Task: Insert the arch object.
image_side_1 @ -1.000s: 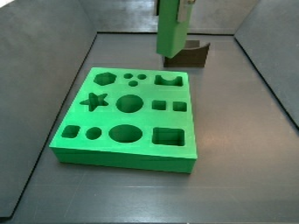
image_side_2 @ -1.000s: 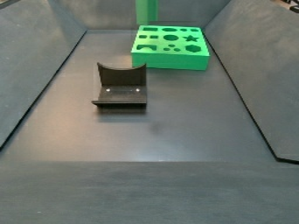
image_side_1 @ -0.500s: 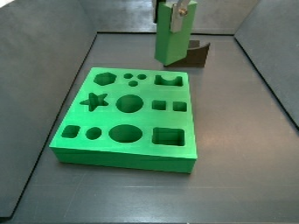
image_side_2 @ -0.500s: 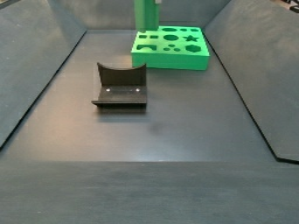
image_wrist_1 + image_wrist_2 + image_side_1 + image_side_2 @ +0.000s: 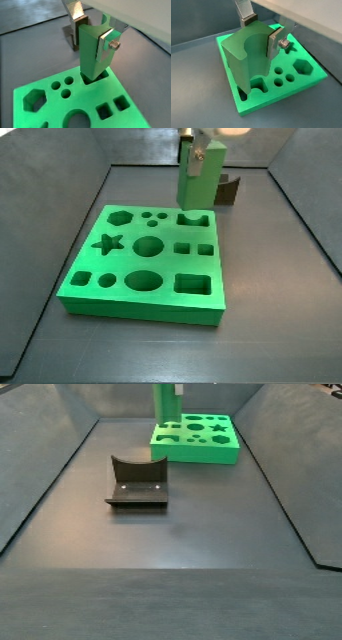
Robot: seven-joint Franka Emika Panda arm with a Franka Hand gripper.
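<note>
My gripper (image 5: 198,150) is shut on the arch object (image 5: 195,180), a tall bright-green block held upright. In both wrist views the silver fingers (image 5: 107,43) (image 5: 274,42) clamp its upper sides, with the curved notch on top (image 5: 251,40). Its lower end stands right at the arch-shaped hole (image 5: 94,79) (image 5: 257,86) in the far corner of the flat green holed board (image 5: 144,288). I cannot tell whether it has entered the hole. In a side view the block (image 5: 167,406) rises at the board's (image 5: 201,452) far corner.
The dark fixture (image 5: 138,481) stands on the grey floor, apart from the board; it also shows behind the block (image 5: 229,190) (image 5: 69,35). The board has star, round, square and hexagon holes (image 5: 147,247). Sloping grey walls (image 5: 54,208) enclose the floor.
My gripper has carried the arch object down and away from the fixture, toward the board's arch-shaped hole. The board and fixture have not moved.
</note>
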